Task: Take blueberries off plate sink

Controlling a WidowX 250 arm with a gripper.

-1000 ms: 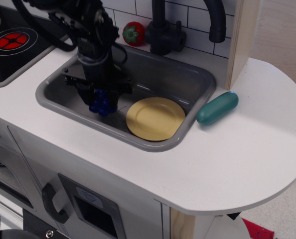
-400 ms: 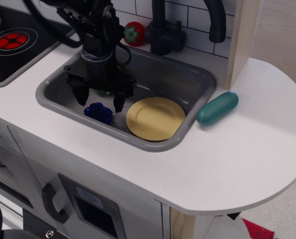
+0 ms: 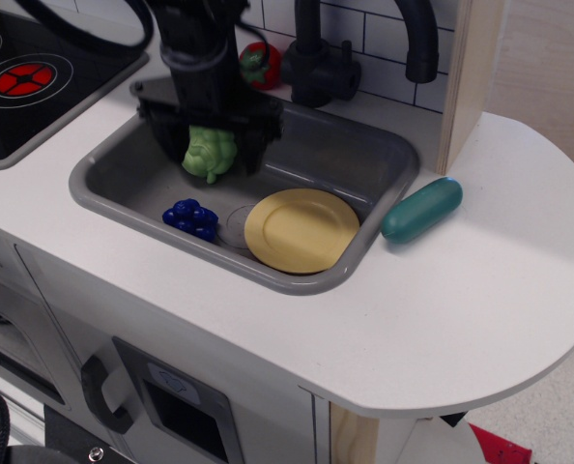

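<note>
Toy play kitchen, grey sink (image 3: 364, 159) in white counter (image 3: 480, 290), black stovetop (image 3: 26, 82) (red burner), tiled backsplash (image 3: 369, 34)

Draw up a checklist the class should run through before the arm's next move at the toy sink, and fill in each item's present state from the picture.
1. Blueberries off the plate: ok, they lie on the sink floor, left of it.
2. Plate bare: ok, nothing on it.
3. Tool free of the blueberries: ok, it hangs above them, apart.
4. Tool open: ok, its fingers stand spread.
5. Green toy vegetable clear of the tool: cannot tell, it shows between the fingers.
6. Teal object out of the way: ok, it lies on the counter.
</note>
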